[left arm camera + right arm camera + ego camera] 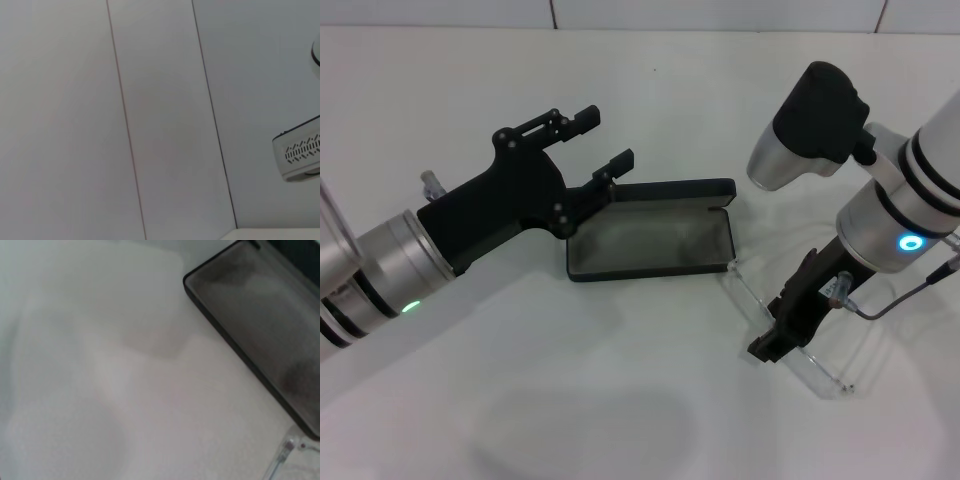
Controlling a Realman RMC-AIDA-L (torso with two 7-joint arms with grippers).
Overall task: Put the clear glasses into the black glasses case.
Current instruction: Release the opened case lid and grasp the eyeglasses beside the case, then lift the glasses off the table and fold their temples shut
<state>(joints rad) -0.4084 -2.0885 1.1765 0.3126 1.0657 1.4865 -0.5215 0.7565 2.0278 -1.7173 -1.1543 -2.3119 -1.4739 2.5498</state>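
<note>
The black glasses case (650,245) lies open in the middle of the table, grey lining up, its lid (672,190) raised along the far side. The right wrist view shows the same case (260,325), with nothing inside. The clear glasses (748,283) lie on the table just right of the case; a corner of the glasses (290,455) shows in the right wrist view. My right gripper (768,345) is lowered onto them. My left gripper (604,138) hovers open at the case's far left corner, its lower finger close to the lid's end, nothing between its fingers.
The white table (620,400) spreads around the case. A tiled wall (720,12) runs behind the table's far edge. The left wrist view points at wall panels and a white device (300,152).
</note>
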